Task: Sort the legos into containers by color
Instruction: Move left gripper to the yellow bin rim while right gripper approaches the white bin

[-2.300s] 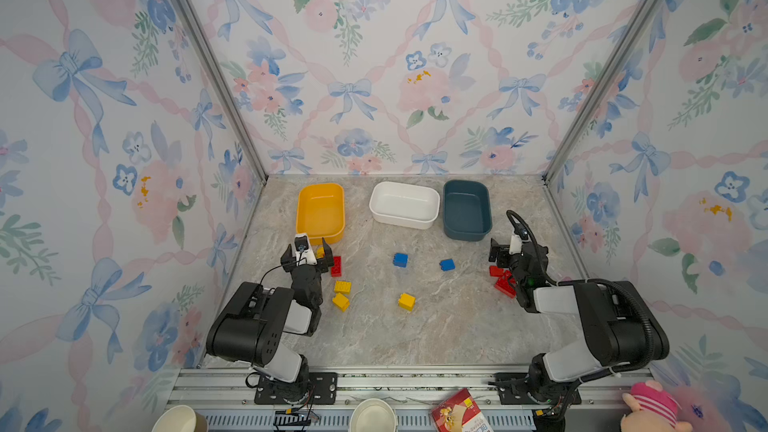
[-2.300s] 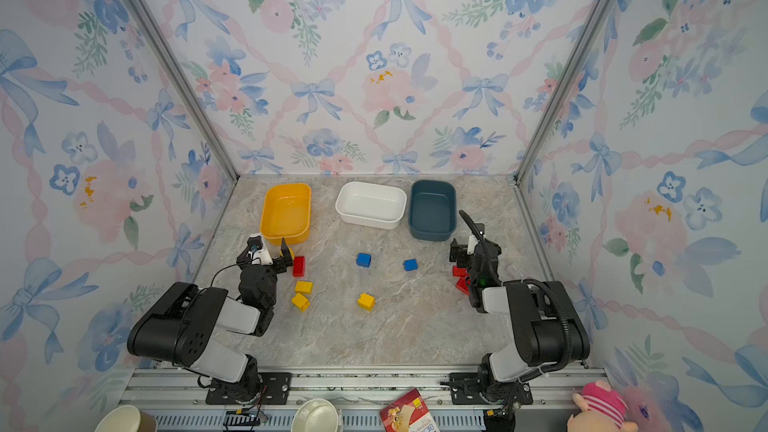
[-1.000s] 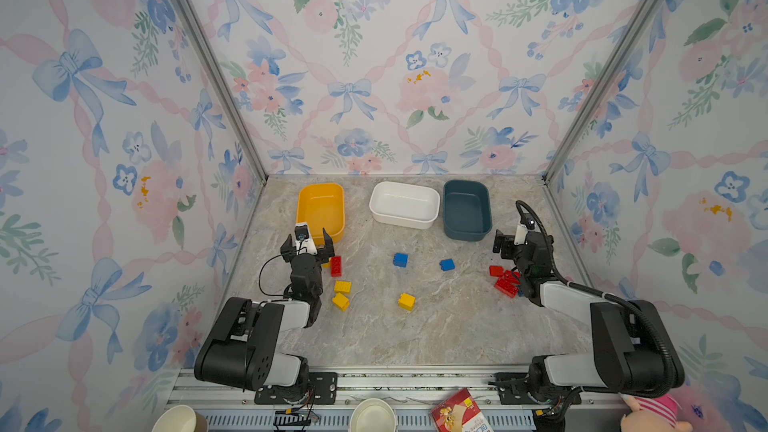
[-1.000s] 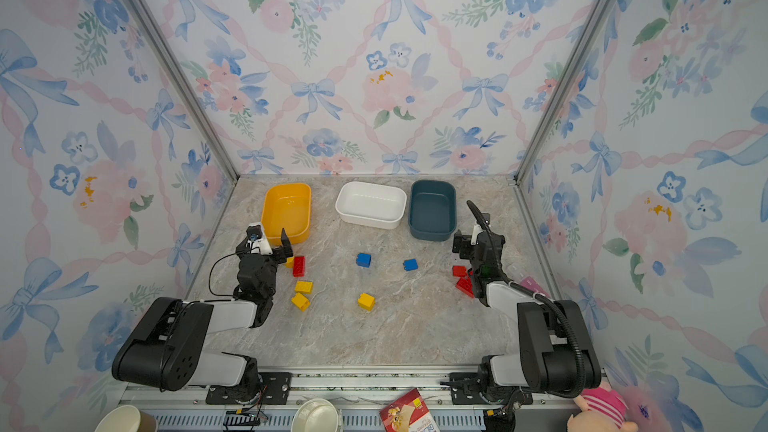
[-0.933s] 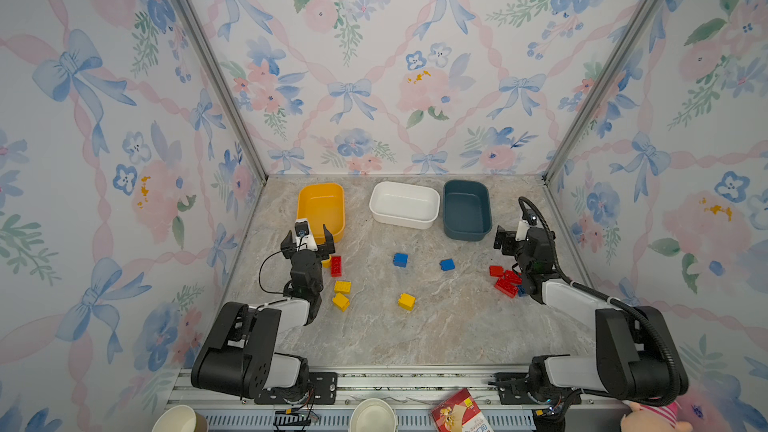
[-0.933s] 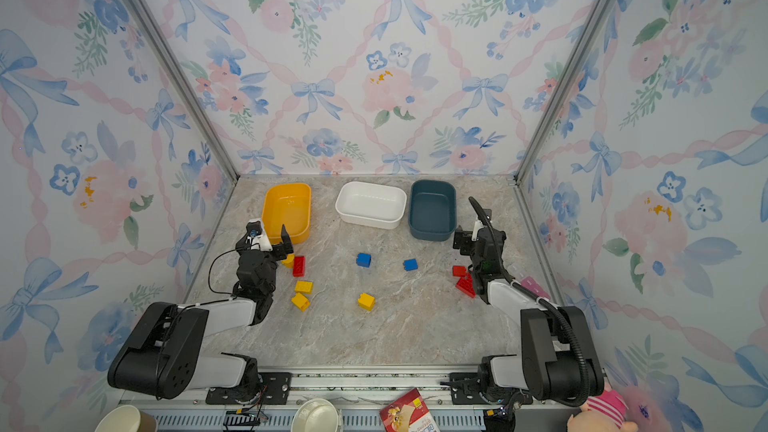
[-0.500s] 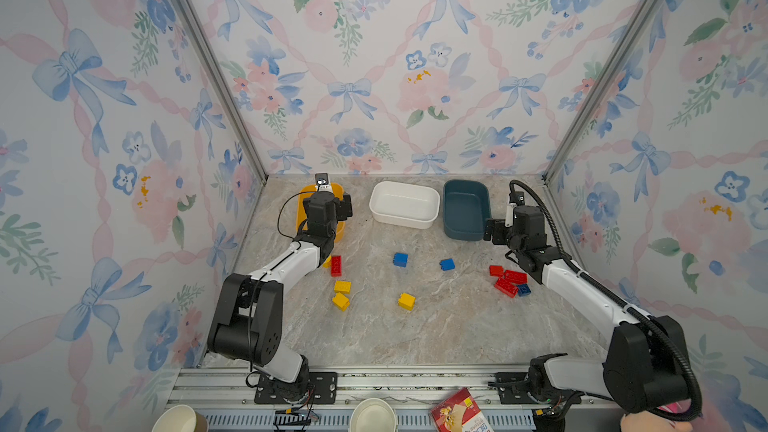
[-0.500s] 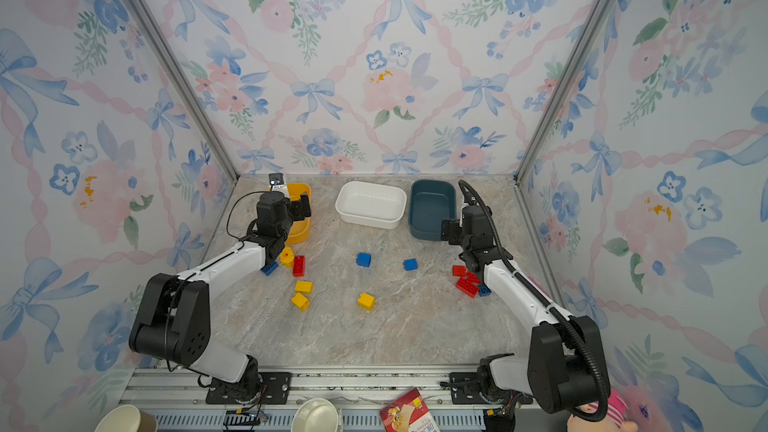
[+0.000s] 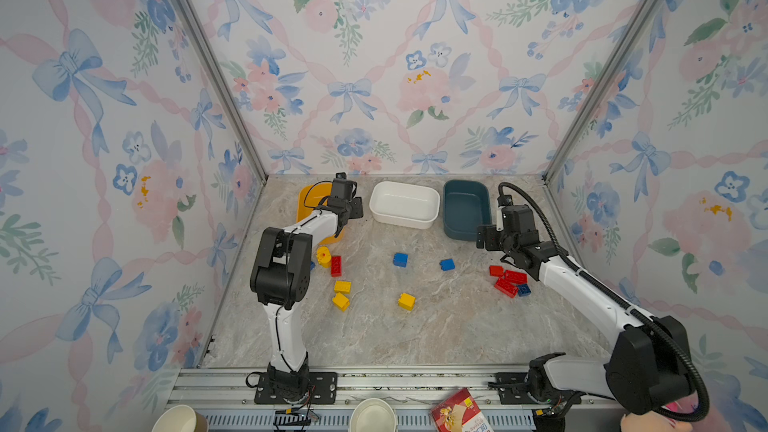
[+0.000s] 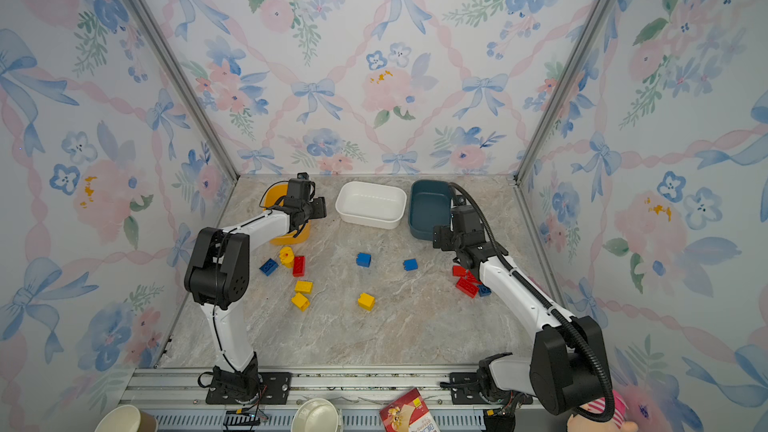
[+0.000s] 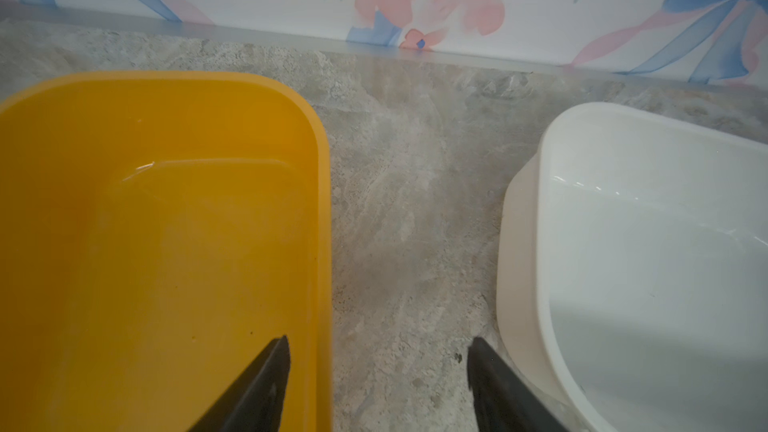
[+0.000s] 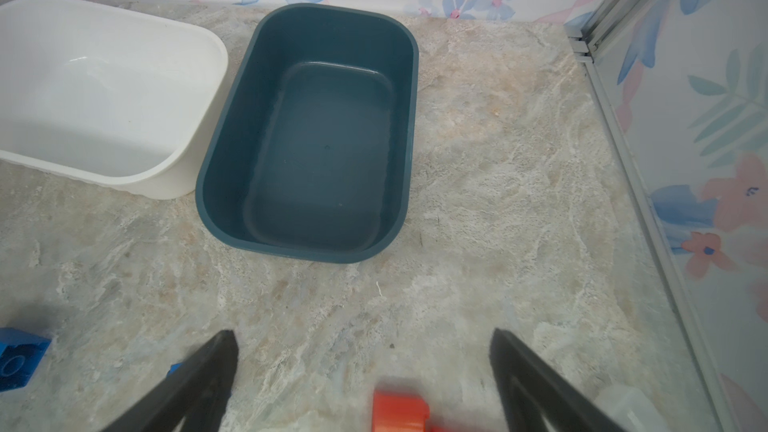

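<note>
Left claw (image 11: 379,340) is released: its jaws stand apart astride the right rim of the yellow tub (image 11: 166,222) and grip nothing. Right claw (image 12: 363,333) gapes wide over the worktop (image 12: 498,201) just near of the teal tub (image 12: 316,151). A red brick (image 12: 401,413) lies below between the jaws, ungripped.

Three tubs line the far edge. The yellow and teal ones have their long axes near-to-far, and the white tub (image 9: 405,205) between them lies left-to-right.

Twelve legos (image 9: 406,301) sit loose on the worktop: four yellow, four red, four blue. The oblong red one (image 9: 336,265) by the left arm runs near-to-far.

A red packet (image 9: 457,415) at the near edge carries print too small to read.
</note>
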Controlling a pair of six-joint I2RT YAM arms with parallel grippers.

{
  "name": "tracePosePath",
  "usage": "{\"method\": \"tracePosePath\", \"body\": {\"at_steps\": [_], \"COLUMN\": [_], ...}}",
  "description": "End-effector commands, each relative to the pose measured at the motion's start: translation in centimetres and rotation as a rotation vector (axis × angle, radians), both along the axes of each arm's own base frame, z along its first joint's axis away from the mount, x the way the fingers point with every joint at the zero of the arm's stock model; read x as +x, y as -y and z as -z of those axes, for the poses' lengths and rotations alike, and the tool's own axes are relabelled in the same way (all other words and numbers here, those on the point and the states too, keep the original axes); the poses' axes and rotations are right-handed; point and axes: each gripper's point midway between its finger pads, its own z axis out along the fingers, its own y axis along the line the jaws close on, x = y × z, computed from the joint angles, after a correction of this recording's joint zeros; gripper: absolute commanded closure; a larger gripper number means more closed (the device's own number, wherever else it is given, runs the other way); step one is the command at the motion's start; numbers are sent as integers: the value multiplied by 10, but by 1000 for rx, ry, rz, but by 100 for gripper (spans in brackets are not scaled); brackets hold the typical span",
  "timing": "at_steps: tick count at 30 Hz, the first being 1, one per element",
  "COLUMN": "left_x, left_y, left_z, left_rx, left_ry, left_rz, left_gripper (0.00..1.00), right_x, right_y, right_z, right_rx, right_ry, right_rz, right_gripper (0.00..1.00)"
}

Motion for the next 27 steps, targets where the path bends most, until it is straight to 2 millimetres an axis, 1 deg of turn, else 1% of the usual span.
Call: {"method": "tracePosePath", "body": {"at_steps": [1, 6, 11, 20, 23, 27], "left_x": [0, 0, -1, -7, -10, -15], "left_y": [-4, -8, -9, -5, 3, 17], "left_z": [9, 21, 30, 29, 26, 23], "left_rx": [-9, 2, -1, -31, -46, -47], "left_ry": [-46, -85, -115, -126, -126, -129], "left_rz": [-23, -36, -42, -43, -33, -7], "left_gripper": [35, 46, 60, 85, 88, 90], "right_x": [-2, -1, -1, 0, 0, 2], "right_y": [-1, -2, -4, -4, -5, -7], "right_z": [-9, -8, -7, -4, -3, -1], "right_rx": [3, 8, 10, 11, 16, 26], "right_ry": [1, -2, -7, -18, -22, -27], "right_rz": [10, 11, 8, 15, 17, 16], "right_gripper": [3, 3, 3, 3, 3, 3]}}
